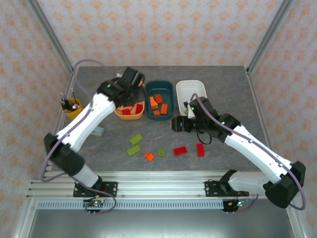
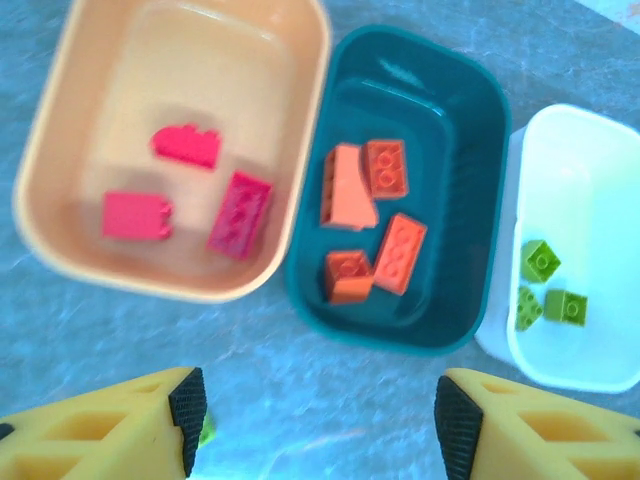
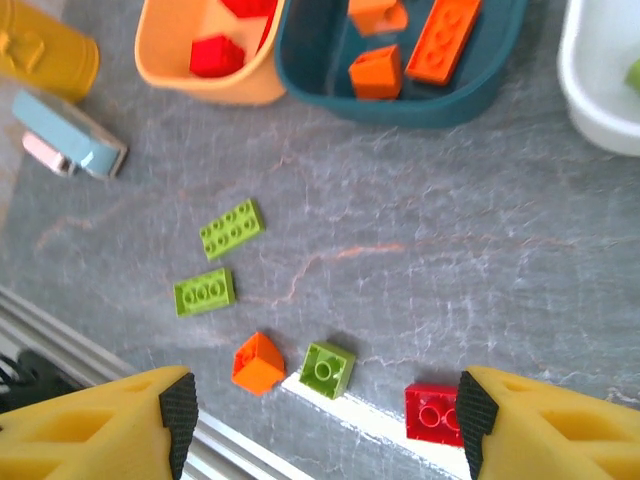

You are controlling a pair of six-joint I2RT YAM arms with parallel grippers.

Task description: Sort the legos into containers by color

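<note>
Three containers stand side by side at the back: an orange tub [image 2: 200,90] with three red legos [image 2: 240,213], a dark teal tub [image 2: 470,200] with several orange legos [image 2: 400,253], and a white tub [image 2: 600,180] with three green legos [image 2: 541,261]. My left gripper [image 2: 320,425] hangs open and empty, high above the orange tub [image 1: 124,116]. My right gripper [image 3: 320,430] is open over the loose legos on the table: two green plates [image 3: 232,228], an orange brick [image 3: 258,362], a small green brick [image 3: 327,369] and a red brick [image 3: 433,413]. A second red brick [image 1: 200,149] lies further right.
A yellow pen cup [image 1: 72,106] stands left of the tubs, with a pale blue-and-pink block [image 3: 70,145] on the table near it. The aluminium rail [image 1: 158,186] runs along the table's near edge, close to the loose bricks.
</note>
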